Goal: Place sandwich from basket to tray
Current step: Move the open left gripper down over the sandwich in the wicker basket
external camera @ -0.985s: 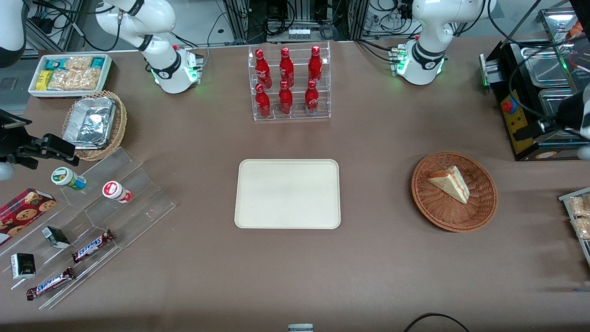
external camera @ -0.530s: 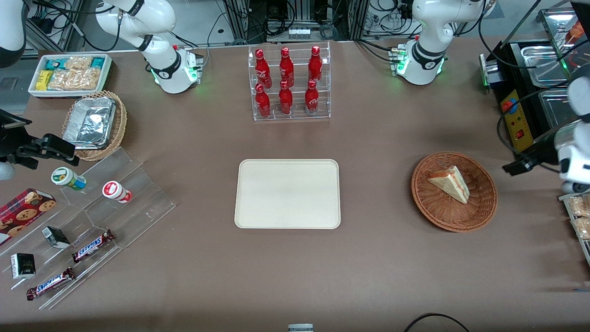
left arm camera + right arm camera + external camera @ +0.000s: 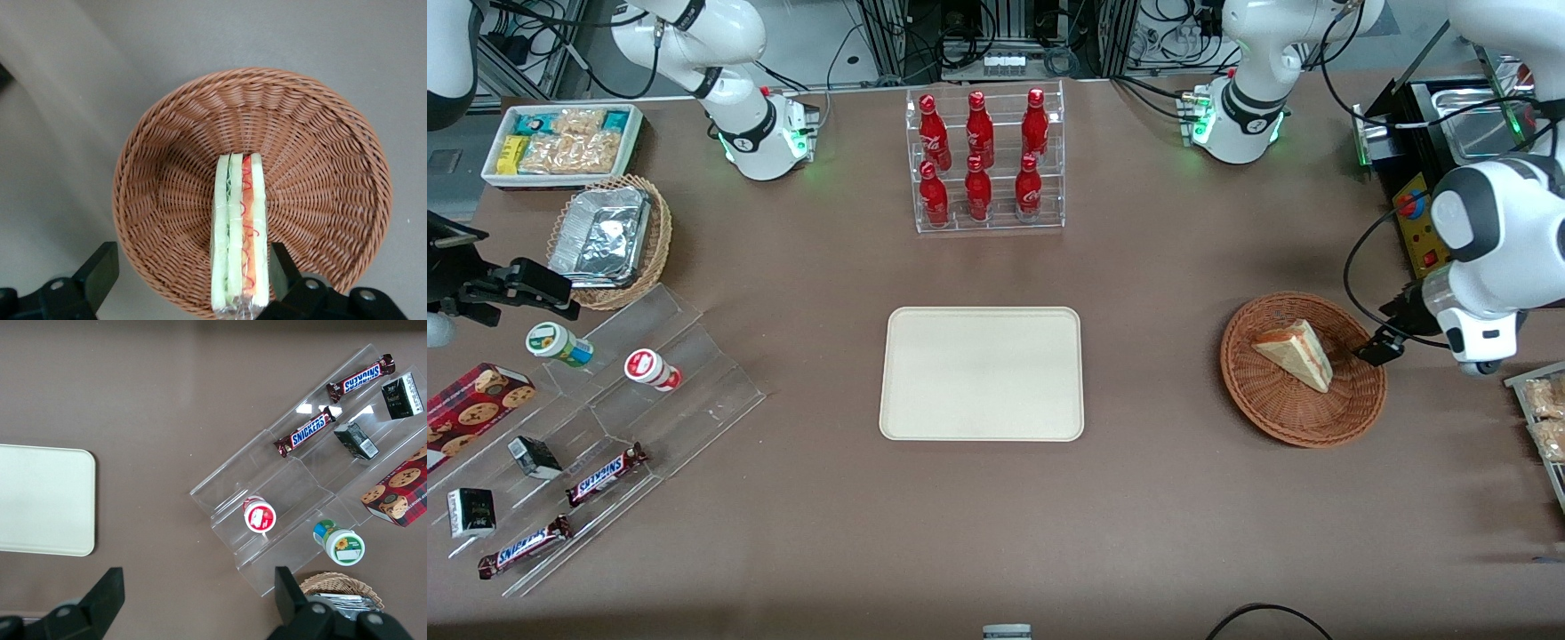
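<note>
The sandwich (image 3: 1294, 354), a pale wedge with a red and green filling stripe, lies in the round reddish-brown wicker basket (image 3: 1280, 427). In the left wrist view the sandwich (image 3: 240, 227) shows its filling edge inside the basket (image 3: 167, 167). My left gripper (image 3: 1378, 345) hangs open over the basket's rim on the working arm's side, above the sandwich and not touching it. Its two dark fingers (image 3: 100, 272) stand wide apart, and the gripper (image 3: 190, 277) holds nothing. The cream tray (image 3: 982, 373) lies bare at the table's middle and also shows in the right wrist view as the tray (image 3: 40, 500).
A rack of red bottles (image 3: 983, 160) stands farther from the camera than the tray. A black appliance (image 3: 1423, 222) and a bin of snack packets (image 3: 1543, 418) flank the basket at the working arm's end. Clear steps with snacks (image 3: 605, 418) lie toward the parked arm's end.
My left arm has swung in from the table's end toward the basket, bringing the gripper over the basket's rim. The sandwich, basket and tray have not moved.
</note>
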{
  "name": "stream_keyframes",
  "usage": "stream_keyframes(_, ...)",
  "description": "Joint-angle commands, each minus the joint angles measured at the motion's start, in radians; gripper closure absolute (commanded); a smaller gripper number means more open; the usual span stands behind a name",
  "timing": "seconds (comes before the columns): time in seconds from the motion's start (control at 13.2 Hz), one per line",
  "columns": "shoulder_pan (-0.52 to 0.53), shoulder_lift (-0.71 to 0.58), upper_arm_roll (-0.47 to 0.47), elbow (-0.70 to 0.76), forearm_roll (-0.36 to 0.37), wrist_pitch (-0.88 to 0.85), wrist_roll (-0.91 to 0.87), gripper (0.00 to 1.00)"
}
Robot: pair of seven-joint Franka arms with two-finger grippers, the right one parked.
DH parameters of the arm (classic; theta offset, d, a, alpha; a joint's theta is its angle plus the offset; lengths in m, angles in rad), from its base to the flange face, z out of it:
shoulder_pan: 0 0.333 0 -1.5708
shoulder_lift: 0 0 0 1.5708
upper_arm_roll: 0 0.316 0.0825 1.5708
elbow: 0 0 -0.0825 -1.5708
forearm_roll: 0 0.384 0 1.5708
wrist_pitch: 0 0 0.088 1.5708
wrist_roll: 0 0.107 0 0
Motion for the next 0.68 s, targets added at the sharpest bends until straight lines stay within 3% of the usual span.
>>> stream_keyframes(0.0,-0.007,0.01,-0.001,-0.052,-0.068,0.078,-0.062,0.0)
stream_keyframes(0.61,-0.069,0.118,-0.004,-0.074,-0.096,0.198,-0.116,0.0)
